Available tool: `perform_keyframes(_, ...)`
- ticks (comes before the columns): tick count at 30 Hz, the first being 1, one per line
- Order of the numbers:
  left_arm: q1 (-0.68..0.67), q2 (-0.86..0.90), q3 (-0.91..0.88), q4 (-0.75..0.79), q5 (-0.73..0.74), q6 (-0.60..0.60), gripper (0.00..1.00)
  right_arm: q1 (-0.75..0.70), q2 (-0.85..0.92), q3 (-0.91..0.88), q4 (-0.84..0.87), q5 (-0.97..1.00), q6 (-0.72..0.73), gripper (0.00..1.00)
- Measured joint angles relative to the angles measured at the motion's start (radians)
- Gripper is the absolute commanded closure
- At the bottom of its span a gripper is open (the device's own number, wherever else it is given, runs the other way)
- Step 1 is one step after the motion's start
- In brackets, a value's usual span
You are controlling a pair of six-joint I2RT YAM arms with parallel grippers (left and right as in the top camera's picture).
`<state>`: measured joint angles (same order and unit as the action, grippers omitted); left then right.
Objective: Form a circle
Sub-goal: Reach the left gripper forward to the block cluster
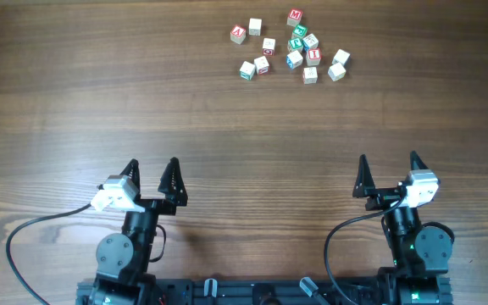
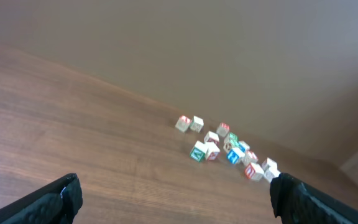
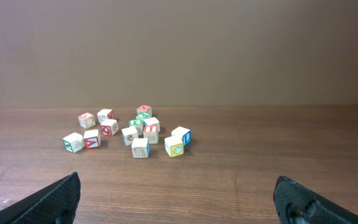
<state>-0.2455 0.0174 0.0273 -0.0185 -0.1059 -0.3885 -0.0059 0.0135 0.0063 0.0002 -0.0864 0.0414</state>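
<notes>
1. We see the circle: three cubes bunched tight, some faces green, at the table's far side, right of centre, inside a looser scatter of lettered cubes.
2. Left gripper and right gripper are raised at the near edge, well apart from the cubes, fingers pointing toward them. Jaws wide, holding nothing.
3. Table is dark wood grain, with a plain wall behind.

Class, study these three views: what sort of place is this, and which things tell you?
Probably a robotics lab bench: a wooden table, a left arm and right arm mounted at its near edge, and small letter cubes set out before a plain wall.
</notes>
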Motion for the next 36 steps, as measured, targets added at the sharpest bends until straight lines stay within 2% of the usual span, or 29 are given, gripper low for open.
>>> perform_keyframes(4, 0.000, 0.053, 0.087, -0.028, 0.019, 0.018, 0.00, 0.000, 0.000, 0.000, 0.000, 0.000, 0.000, 0.00)
perform_keyframes(11, 0.000, 0.250, 0.299, -0.124, 0.063, 0.056, 0.00, 0.000, 0.000, 0.000, 0.000, 0.000, 0.000, 0.00)
perform_keyframes(16, 0.000, 0.541, 0.589, -0.301, 0.082, 0.073, 0.00, 0.000, 0.000, 0.000, 0.000, 0.000, 0.000, 0.00)
perform_keyframes(21, 0.000, 0.729, 0.786, -0.436, 0.131, 0.077, 0.00, 0.000, 0.000, 0.000, 0.000, 0.000, 0.000, 0.00)
perform_keyframes(25, 0.000, 0.822, 0.812, -0.462, 0.161, 0.077, 0.00, 0.000, 0.000, 0.000, 0.000, 0.000, 0.000, 0.00)
perform_keyframes(36, 0.000, 0.945, 0.814, -0.490, 0.195, 0.077, 0.00, 0.000, 0.000, 0.000, 0.000, 0.000, 0.000, 0.00)
